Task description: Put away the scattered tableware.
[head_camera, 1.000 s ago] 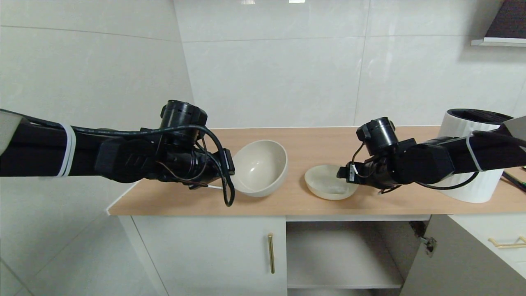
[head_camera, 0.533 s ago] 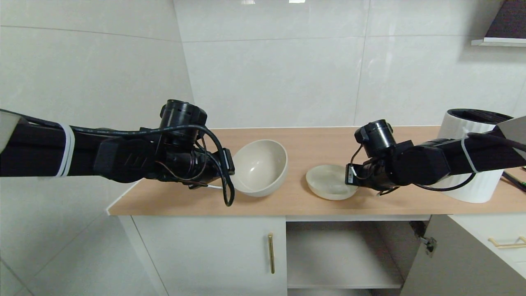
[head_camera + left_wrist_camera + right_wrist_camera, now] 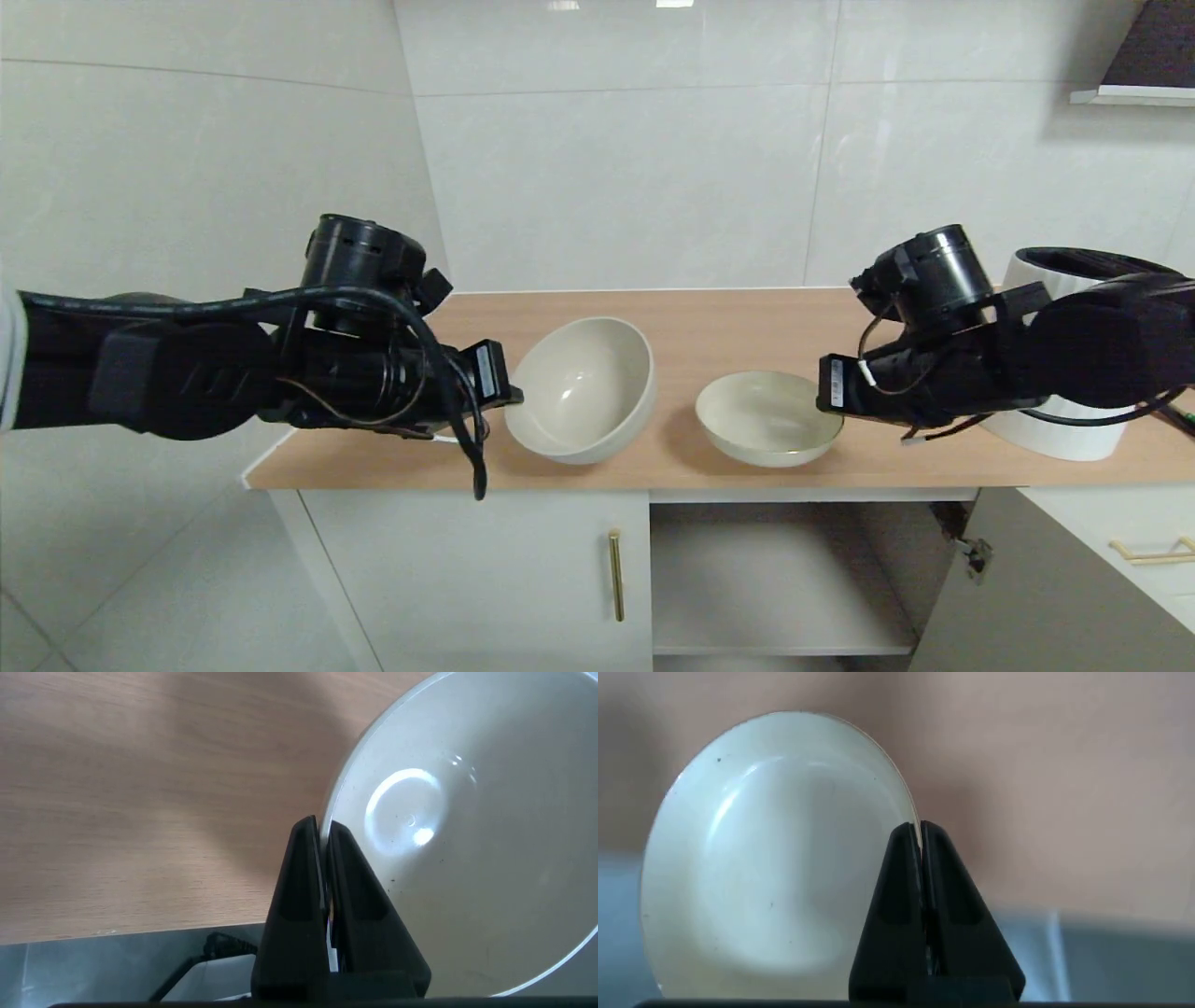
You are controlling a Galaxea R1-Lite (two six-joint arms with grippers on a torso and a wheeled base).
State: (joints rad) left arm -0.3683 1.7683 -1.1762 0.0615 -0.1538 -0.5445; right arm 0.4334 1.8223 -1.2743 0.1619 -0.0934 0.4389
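Big bowl (image 3: 583,387): over the worktop (image 3: 728,322), near its front edge, left of mid. Tipped, mouth facing up & toward the L arm. Can't tell if it touches the wood.
L gripper (image 3: 512,397): clamped on big bowl's rim, one finger inside, one outside.
Small bowl (image 3: 767,418): just right of big bowl, near front edge, a gap btwn the two. Roughly level, mouth up. Contact w/ worktop unclear.
R gripper (image 3: 834,397): pinched shut on small bowl's right rim.
Look: both plain, glossy off-white, no pattern. Big one deep & round w/ a light glint inside. Small one shallow, thin rim, a few tiny dark specks.
In the way: white ribbed container (image 3: 1074,441), dark top, at worktop's right end behind the R arm, near small bowl.
Below: open cabinet bay (image 3: 775,579) w/ a shelf, under small bowl; closed door w/ gold handle (image 3: 615,577) to its left; swung-open door (image 3: 1027,597) to its right.
Behind: white tiled wall; hood corner (image 3: 1144,56) top right.
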